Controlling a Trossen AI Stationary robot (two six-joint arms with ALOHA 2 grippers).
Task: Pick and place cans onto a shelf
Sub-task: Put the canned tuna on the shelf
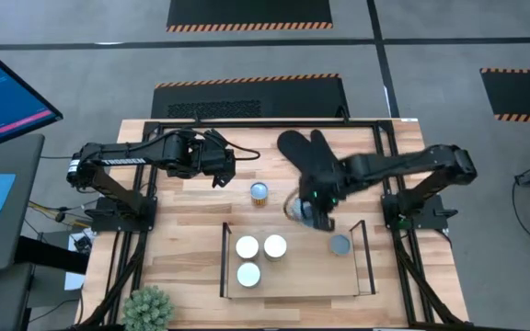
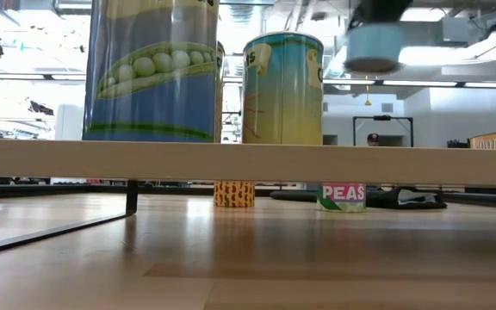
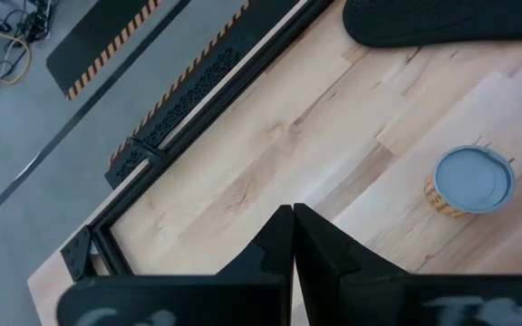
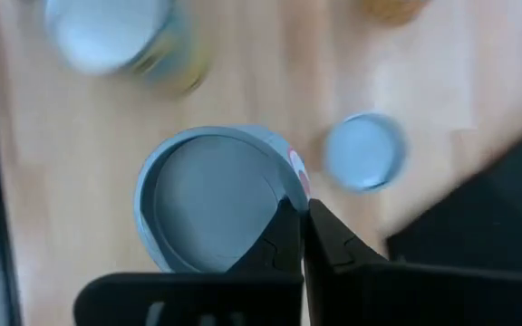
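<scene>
On the shelf (image 1: 364,241) sit four cans; right claw (image 4: 299,222) clenches a fifth can (image 4: 211,195).

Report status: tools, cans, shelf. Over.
Left tool shut, idle, far left. Right tool shut on can, lifted beside shelf. Four cans shelved, loose can outside. Mitt behind arm, not blocking.

black oven mitt (image 1: 304,152), potted plant (image 1: 147,309), monitor (image 1: 3,97)

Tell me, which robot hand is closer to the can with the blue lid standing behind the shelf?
The right gripper. It sits just to the can's right, near the shelf. The left gripper waits farther back, toward the table's left.
</scene>
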